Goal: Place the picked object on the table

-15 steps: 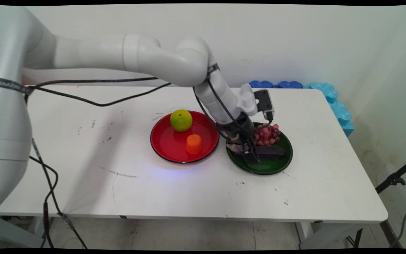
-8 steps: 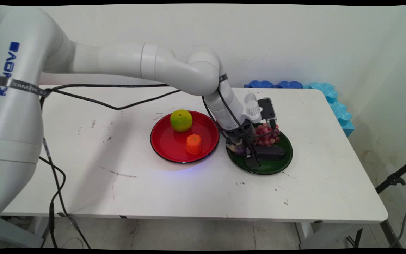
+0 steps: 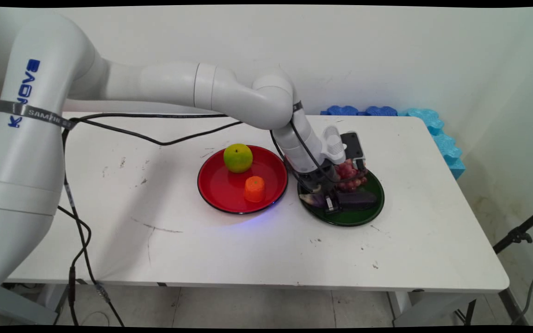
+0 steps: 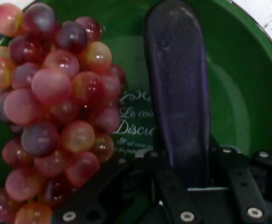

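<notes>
While my gripper point(image 4: 184, 165) sat clamped round the eggplant point(image 4: 180, 84) lying in the green plate point(image 4: 247, 93) beside the grapes point(image 4: 56, 116), I judged it light, smooth, slippery, best held mid-body.

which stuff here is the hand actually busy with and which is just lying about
In play:
- hand, fingers either side of the eggplant
- eggplant
- green plate under it

Lying about:
- grapes, same plate, beside the eggplant
- red plate
- green apple
- orange fruit
</notes>
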`<state>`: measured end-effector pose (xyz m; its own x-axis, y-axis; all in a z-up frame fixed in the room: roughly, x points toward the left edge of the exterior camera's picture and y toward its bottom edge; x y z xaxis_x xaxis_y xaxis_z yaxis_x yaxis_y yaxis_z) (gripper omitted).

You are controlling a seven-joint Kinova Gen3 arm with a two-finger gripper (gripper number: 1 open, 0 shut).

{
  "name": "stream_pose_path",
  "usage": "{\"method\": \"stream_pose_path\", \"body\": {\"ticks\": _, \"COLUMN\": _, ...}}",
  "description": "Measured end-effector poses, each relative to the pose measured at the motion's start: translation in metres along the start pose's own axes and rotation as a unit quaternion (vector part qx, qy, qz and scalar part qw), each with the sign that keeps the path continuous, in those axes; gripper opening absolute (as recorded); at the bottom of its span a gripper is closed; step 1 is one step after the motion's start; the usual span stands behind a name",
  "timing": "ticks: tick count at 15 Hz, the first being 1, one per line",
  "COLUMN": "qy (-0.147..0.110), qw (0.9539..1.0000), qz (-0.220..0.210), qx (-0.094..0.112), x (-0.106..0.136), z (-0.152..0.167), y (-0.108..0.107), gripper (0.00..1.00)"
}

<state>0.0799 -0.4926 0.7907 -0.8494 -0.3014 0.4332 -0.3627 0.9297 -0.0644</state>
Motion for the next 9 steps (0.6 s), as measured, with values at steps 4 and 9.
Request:
{"method": "stream_pose_path", "body": {"ticks": 4, "qy": 0.016, "qw": 0.9999, "qz": -0.004, "qx": 0.003, "x": 0.008, "z": -0.025, "y": 0.002, "gripper": 0.0}}
{"method": "stream_pose_path", "body": {"ticks": 9, "qy": 0.043, "qw": 0.9991, "qz": 0.0, "qx": 0.004, "x": 0.014, "z": -0.084, "y": 0.014, "gripper": 0.0}}
